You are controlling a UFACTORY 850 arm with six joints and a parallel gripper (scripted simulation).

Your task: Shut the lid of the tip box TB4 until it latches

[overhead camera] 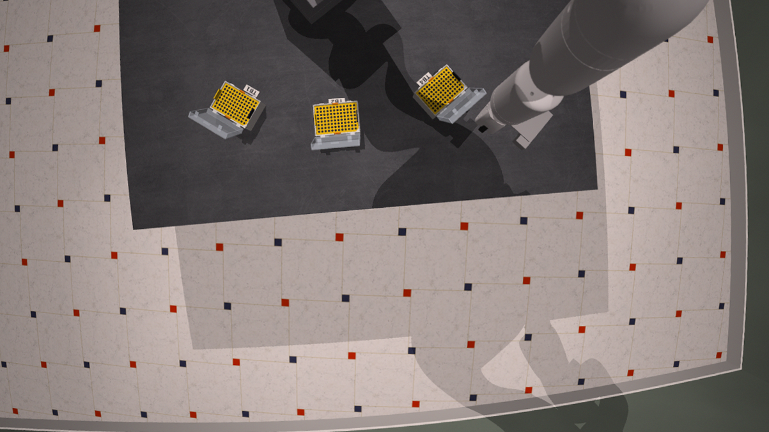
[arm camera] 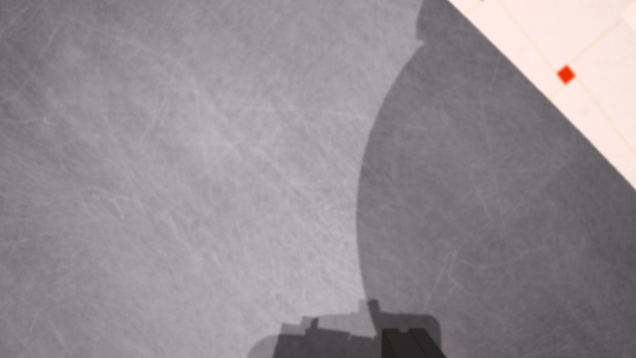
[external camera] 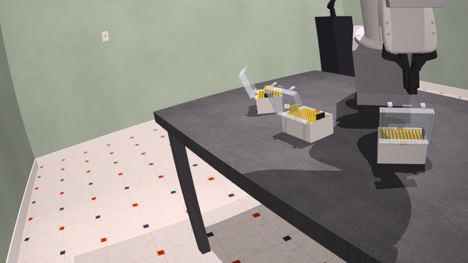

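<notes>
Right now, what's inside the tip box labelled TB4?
TB4 holds a yellow rack dotted with dark holes under its raised clear lid. A dark block sits at one rack edge. Anything below the rack is hidden. The shut gripper hangs behind the box.

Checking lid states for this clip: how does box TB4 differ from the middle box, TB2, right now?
TB4 sits turned at an angle on the bench, while TB2 sits about square to its edge. TB4 is the box nearest the arm, with the shut, empty gripper raised behind its clear lid; nothing is near TB2. TB4's lid stands roughly upright, and TB2's lid leans further back. Both are open, showing yellow tip racks, and stand flat.
</notes>
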